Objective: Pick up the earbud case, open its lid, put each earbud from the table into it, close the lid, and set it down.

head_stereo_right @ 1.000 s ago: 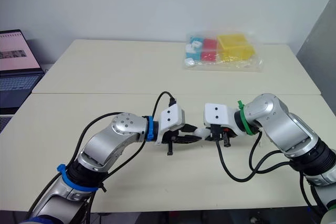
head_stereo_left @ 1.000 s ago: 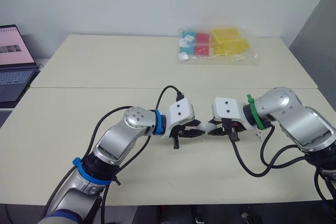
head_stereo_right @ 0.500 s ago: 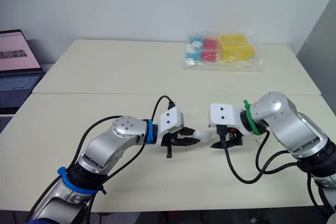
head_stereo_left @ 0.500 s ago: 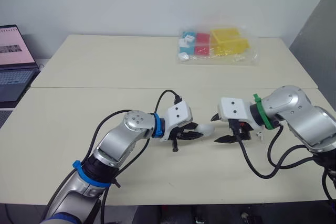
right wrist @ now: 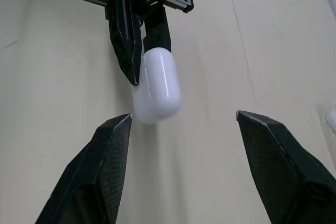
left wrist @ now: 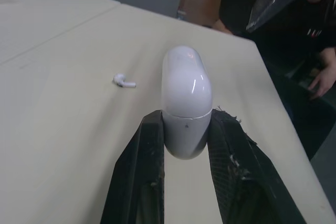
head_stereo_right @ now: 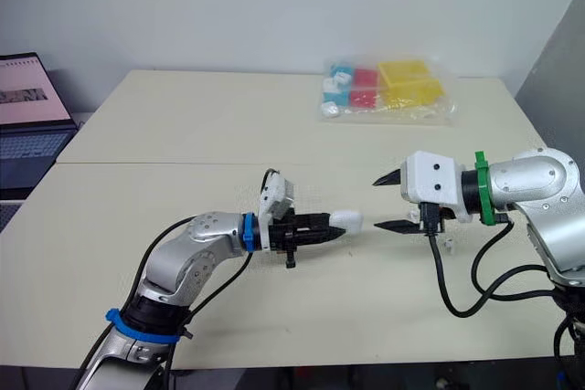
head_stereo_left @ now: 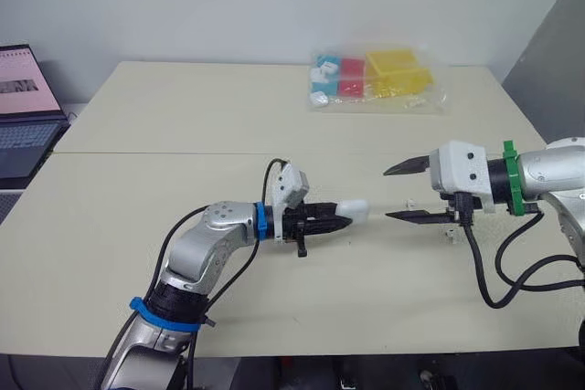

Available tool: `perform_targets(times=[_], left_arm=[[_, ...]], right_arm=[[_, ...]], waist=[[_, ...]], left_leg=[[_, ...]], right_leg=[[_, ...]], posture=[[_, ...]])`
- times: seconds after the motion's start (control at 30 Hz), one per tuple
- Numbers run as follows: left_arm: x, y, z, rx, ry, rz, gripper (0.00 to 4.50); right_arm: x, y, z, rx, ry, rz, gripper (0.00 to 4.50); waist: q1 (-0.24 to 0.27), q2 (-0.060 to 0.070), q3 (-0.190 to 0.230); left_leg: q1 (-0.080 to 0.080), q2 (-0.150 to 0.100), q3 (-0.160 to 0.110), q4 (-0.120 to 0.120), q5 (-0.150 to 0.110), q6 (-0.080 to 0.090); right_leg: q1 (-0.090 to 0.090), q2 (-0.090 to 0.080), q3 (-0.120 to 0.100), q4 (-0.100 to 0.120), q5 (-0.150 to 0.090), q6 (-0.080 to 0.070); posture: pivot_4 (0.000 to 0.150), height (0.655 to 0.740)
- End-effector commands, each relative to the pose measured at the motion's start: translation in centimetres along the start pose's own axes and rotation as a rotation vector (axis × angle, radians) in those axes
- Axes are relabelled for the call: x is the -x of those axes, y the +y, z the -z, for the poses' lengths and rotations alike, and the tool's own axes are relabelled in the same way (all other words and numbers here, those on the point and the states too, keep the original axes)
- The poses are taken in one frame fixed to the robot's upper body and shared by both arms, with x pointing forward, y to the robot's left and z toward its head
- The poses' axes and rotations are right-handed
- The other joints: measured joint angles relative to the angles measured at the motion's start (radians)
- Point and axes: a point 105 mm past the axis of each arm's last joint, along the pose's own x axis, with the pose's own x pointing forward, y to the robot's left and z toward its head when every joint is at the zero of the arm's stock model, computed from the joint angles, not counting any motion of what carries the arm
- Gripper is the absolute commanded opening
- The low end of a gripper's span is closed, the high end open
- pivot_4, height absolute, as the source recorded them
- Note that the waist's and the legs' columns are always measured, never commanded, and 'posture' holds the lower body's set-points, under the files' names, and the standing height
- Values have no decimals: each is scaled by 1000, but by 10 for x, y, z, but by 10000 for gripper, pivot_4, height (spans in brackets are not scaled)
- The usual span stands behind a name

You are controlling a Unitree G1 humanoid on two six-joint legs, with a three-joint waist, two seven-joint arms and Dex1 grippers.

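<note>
Backed right gripper (head_stereo_left: 388,194) off to the right, away from earbud case (head_stereo_left: 356,210); had been nose to nose with left gripper (head_stereo_left: 340,218) a second ago. Rolled left wrist as well, with its white camera mount turned up on top. Kept the same hold on the case throughout.

Found pale table (head_stereo_left: 183,116) built from two tops butted together, with the seam running across. Spotted open laptop (head_stereo_left: 23,125) off the far-left corner. Logged clear bag of coloured boxes (head_stereo_left: 375,79) at the far side, well apart from both arms.

Found left gripper clamped on the lower half of the case, one black finger (left wrist: 144,171) on each side, the rounded top sticking out toward right gripper. Saw the case held clear of the table. Read lid as closed, seam line visible just past the fingertips.

Found right gripper jaws spread wide, holding nothing, tips aimed at the case across a clear gap.

Saw one earbud (left wrist: 124,81) lying on the table beyond the case. Spotted another small white piece (head_stereo_left: 449,236) on the table under right gripper, too small to confirm.
</note>
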Motion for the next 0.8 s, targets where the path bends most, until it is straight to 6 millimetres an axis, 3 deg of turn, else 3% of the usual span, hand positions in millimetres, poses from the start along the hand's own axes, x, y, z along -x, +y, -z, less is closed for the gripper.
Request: perform_targets(times=[0.03,0.17,0.33,0.8], left_arm=[[-2,-5,-16,-54,-56,35,7801],[-4,-5,-18,-81,-50,45,7801],[-4,-7,-16,-120,-30,47,7801],[-5,-13,-11,-166,1,68,7801]], right_arm=[[-10,0,-12,66,-22,27,32952],[-19,3,-11,71,-20,10,32952],[-29,-7,-11,52,-23,51,32952],[-24,-20,-11,49,-18,95,32952]], waist=[[0,0,0],[2,0,0],[0,0,0],[2,0,0]], left_leg=[[1,0,0,0,0,0],[0,0,0,0,0,0],[1,0,0,0,0,0],[0,0,0,0,0,0]], right_leg=[[1,0,0,0,0,0],[1,0,0,0,0,0],[1,0,0,-1,0,0],[1,0,0,-1,0,0]], posture=[[1500,7387],[1500,7387],[1500,7387],[1500,7387]])
